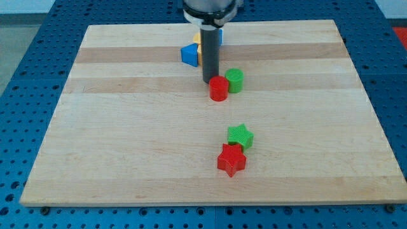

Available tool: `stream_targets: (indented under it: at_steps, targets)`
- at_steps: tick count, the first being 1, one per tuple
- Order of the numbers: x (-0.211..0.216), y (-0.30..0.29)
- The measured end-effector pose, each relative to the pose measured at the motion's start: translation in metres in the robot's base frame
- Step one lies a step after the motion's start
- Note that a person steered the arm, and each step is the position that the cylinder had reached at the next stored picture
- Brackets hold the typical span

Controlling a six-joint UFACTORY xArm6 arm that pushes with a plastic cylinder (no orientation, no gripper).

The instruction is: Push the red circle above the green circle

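The red circle (219,88) sits near the board's middle, just left of and slightly below the green circle (234,80); the two touch or nearly touch. My tip (209,80) stands right at the red circle's upper left edge, touching or almost touching it. The dark rod rises from there to the view's top.
A green star (240,135) and a red star (231,159) lie close together lower on the wooden board (127,146). A blue block (189,55) lies left of the rod, with a yellow block (198,39) and another blue block (220,36) partly hidden behind it.
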State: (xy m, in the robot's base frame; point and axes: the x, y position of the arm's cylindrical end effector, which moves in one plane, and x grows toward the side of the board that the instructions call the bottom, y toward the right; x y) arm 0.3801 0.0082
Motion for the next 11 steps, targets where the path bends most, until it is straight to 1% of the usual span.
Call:
stream_targets:
  at_steps: [1,3,4,7,8,9,10,11]
  targets:
    - [0.008,0.025]
    - [0.003,0.061]
    - [0.003,0.047]
    - [0.009,-0.028]
    - [0.044,-0.035]
    - [0.067,-0.035]
    - [0.075,-0.022]
    - [0.042,0.012]
